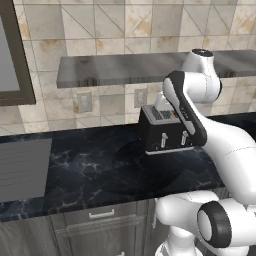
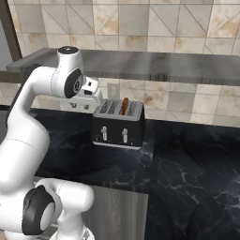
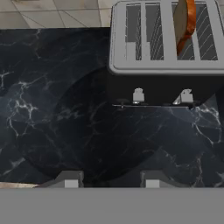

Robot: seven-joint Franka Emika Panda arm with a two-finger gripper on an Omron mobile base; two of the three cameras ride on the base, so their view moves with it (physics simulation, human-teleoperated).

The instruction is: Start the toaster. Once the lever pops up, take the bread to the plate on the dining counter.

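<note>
The black toaster (image 1: 162, 131) (image 2: 118, 123) (image 3: 166, 65) stands on the black wall countertop (image 1: 100, 170) near the tiled wall. The bread (image 2: 124, 106) (image 3: 183, 22) sticks up on edge from a slot on the right half of the silver top. Both pale levers (image 3: 138, 95) (image 3: 186, 96) show on the toaster's front. My gripper (image 3: 109, 180) hovers above the countertop at the toaster's front left, level with its top, in the right base view (image 2: 95, 97). Its fingertips are apart with nothing between them. The plate and the dining counter are out of view.
A long dark shelf (image 1: 115, 70) runs along the wall above the toaster. Wall outlets (image 1: 84, 102) sit behind it. A grey ribbed panel (image 1: 22, 170) lies at the counter's left end, and drawers (image 1: 100, 215) are below. Bare countertop spreads right of the toaster (image 2: 197, 159).
</note>
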